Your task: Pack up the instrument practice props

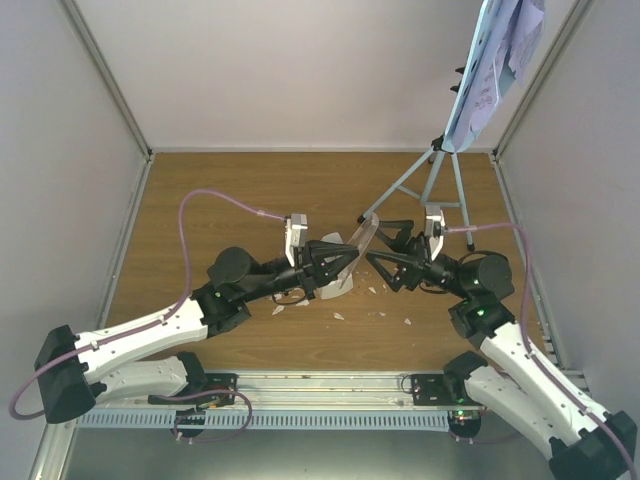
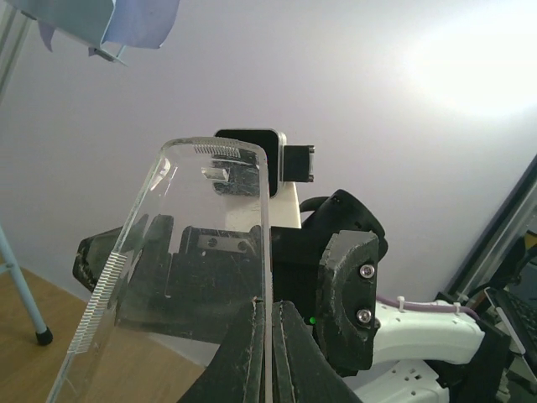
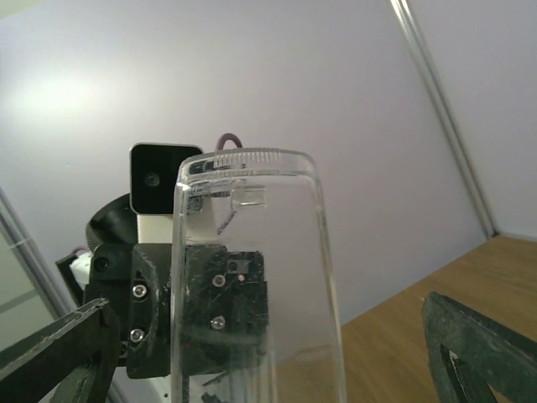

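— Well, what has the left gripper [image 2: 267,348] got?
— It is pinched narrow on the cover's [image 2: 193,277] edge. The metronome [image 1: 337,286] sits just below, half hidden under that gripper.
— And the right gripper [image 1: 380,248]?
— Spread wide, one finger on either side of the cover. Far right is the stand [image 1: 440,180]; its sheets [image 1: 522,30] are cut off, and the print is too small to read.
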{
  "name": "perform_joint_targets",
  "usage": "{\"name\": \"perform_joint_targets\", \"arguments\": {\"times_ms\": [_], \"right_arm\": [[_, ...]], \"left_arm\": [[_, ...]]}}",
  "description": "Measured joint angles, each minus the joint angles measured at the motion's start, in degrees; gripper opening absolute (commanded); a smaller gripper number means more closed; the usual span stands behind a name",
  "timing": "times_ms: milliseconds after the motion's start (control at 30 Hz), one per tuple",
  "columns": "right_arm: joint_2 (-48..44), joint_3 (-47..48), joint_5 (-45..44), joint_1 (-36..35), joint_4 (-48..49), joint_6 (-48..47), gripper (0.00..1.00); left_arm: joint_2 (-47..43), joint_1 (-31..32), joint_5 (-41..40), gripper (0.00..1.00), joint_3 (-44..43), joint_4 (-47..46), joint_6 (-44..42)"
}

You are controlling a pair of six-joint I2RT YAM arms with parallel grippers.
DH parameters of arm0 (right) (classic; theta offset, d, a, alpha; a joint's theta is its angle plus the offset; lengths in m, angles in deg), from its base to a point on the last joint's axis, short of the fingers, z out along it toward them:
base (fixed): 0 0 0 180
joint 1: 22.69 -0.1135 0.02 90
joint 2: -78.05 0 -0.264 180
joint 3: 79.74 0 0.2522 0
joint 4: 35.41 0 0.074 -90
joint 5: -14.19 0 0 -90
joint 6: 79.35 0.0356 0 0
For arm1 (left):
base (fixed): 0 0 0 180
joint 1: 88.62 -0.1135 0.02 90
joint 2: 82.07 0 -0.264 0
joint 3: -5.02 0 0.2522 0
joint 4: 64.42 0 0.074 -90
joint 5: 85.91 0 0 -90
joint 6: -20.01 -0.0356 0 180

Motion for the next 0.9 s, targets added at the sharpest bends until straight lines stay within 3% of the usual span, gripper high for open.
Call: {"name": "perform_joint_targets", "arguments": {"times_ms": [233,433,900], "right_arm": [[2.3,0.0,-1.6,-3.3,4.8,2.7,0.85],[4.7,0.3,-2.1,-4.5,7.5,4.3,0.63],[4.6,0.8,-2.5,-5.0,7.9,2.8,0.41]], "left_arm": [[0.0,-0.1,2.4,0.00,0.0,-1.0,-0.2],[0.1,-0.2,3.3,0.00,0.1,-1.1,-0.2],[0.6,-0.3,3.3,0.00,0.2,-2.0,-0.2]]}}
